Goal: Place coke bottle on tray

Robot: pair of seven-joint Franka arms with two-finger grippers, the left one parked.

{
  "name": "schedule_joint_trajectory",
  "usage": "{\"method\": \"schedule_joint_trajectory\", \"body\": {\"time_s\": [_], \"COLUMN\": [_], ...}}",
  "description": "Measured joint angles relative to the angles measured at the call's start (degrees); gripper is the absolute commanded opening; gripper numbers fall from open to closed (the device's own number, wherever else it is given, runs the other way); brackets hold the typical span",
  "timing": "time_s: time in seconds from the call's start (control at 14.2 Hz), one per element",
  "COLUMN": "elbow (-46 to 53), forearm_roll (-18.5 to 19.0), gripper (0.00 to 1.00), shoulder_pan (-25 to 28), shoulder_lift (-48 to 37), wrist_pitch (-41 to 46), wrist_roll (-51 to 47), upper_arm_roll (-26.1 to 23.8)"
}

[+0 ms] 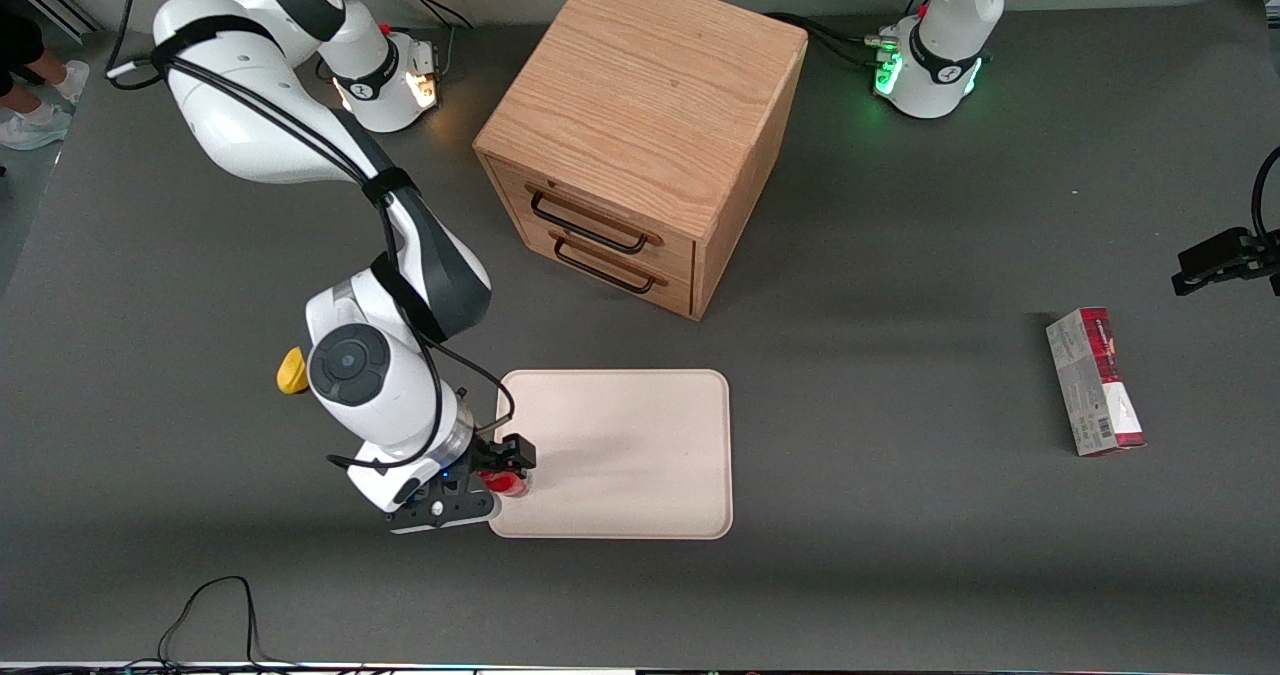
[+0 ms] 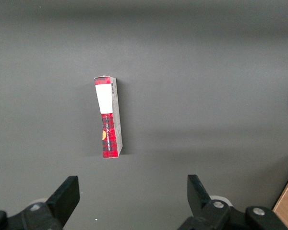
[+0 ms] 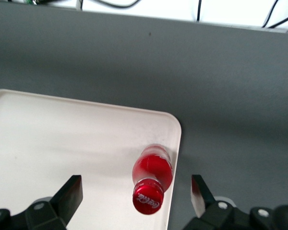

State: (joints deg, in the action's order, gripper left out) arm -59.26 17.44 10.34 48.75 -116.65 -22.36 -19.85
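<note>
Black fingers of the right arm's gripper are spread wide apart, one on each side of the small shiny red coke bottle, and they do not touch it. The coke bottle stands up on the flat pale beige-pink tray, just inside a rounded corner and close to the low rim. Its red cap points up at the wrist camera, and white letters show on the cap.

From the front, the gripper hangs right over the coke bottle. The coke bottle sits at the corner of the tray that is nearest the front camera and toward the working arm's end of the grey table. Only a bit of red shows under the black gripper parts.

A big wooden cabinet with two drawers and dark handles stands farther from the front camera than the tray, well apart from it. A small yellow rounded lump peeks out beside the white arm, well apart from the tray, toward the working arm's end. A red-and-grey carton lies flat on the table, well apart from the tray, toward the parked arm's end. The same carton shows in the left wrist view, lying alone on the grey table.
</note>
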Motion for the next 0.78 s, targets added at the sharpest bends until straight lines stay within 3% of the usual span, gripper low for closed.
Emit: {"method": "schedule_joint_trajectory", "body": {"time_s": [0.21, 0.35, 0.56, 0.78], "elbow": [0.29, 0.30, -4.43, -17.30], "forearm_roll": [-0.42, -3.42, -15.02, -18.63], "gripper": [1.00, 1.00, 1.00, 1.00], "shoulder_pan": [-1.50, -3.74, -4.67, -5.12], "shoulder_lift": [-4.33, -9.38, -20.30, -32.62], "wrist_pitch": [8.48, 16.72, 23.61, 24.48], "wrist_roll": [0.00, 2.58, 11.35, 16.02], "upper_arm_roll": [0.15, 1.42, 11.87, 18.79]}}
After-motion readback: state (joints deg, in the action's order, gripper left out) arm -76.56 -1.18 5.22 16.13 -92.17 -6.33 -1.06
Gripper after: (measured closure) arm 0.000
